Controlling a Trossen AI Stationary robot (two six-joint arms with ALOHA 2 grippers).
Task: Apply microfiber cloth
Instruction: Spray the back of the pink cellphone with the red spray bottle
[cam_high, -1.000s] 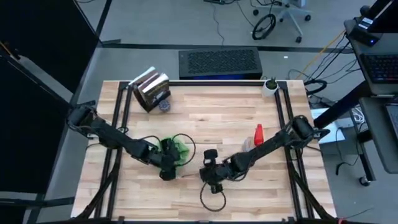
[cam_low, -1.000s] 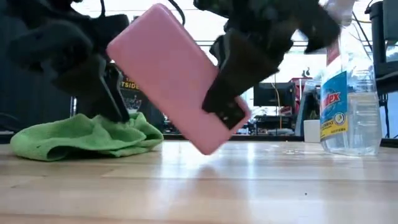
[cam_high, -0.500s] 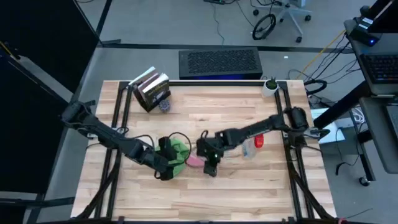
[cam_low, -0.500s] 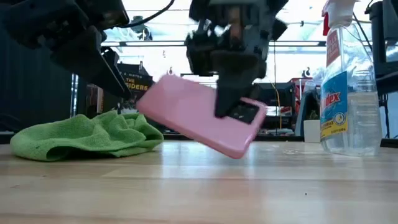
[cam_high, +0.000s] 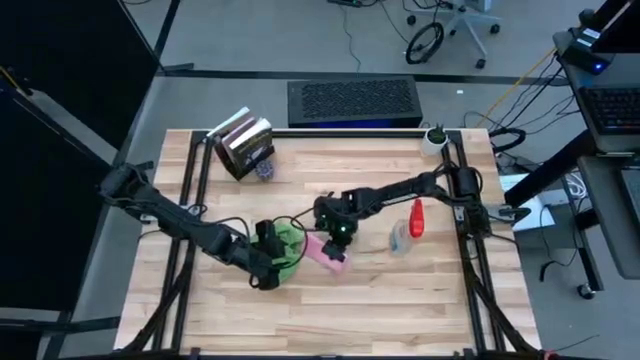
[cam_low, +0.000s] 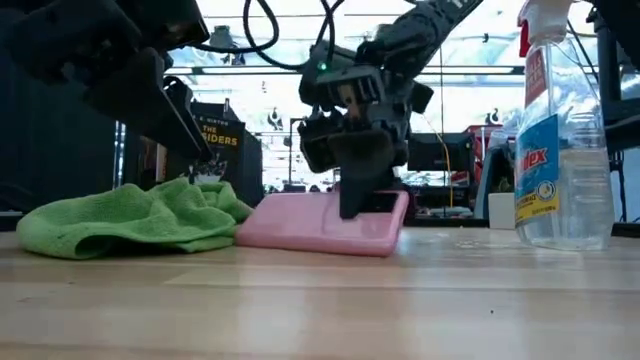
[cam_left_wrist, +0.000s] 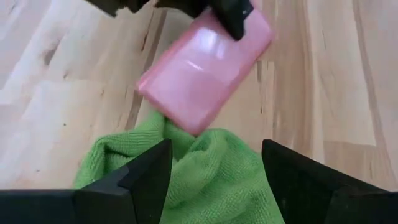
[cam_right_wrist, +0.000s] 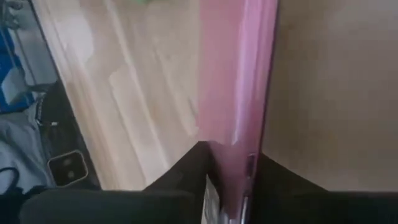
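— How many cloths? 
— One green cloth (cam_high: 288, 246), at about seven o'clock from the table's middle.
— Phones? 
— One pink phone (cam_high: 327, 250), just beside it at six.
— Bottles? 
— One spray bottle (cam_high: 408, 226), out at four.
— Arms? 
— Two, each with one gripper: left gripper (cam_high: 272, 256), right gripper (cam_high: 337, 238).
— Anything else? 
— One stack of books (cam_high: 243, 143) at ten, one white cup (cam_high: 434, 139) at two.

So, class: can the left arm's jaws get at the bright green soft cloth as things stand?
Probably yes. The left gripper hangs just above the bright green soft cloth, jaws open, with nothing between them. The pink flat phone, held by the right gripper, only touches the cloth's far edge.
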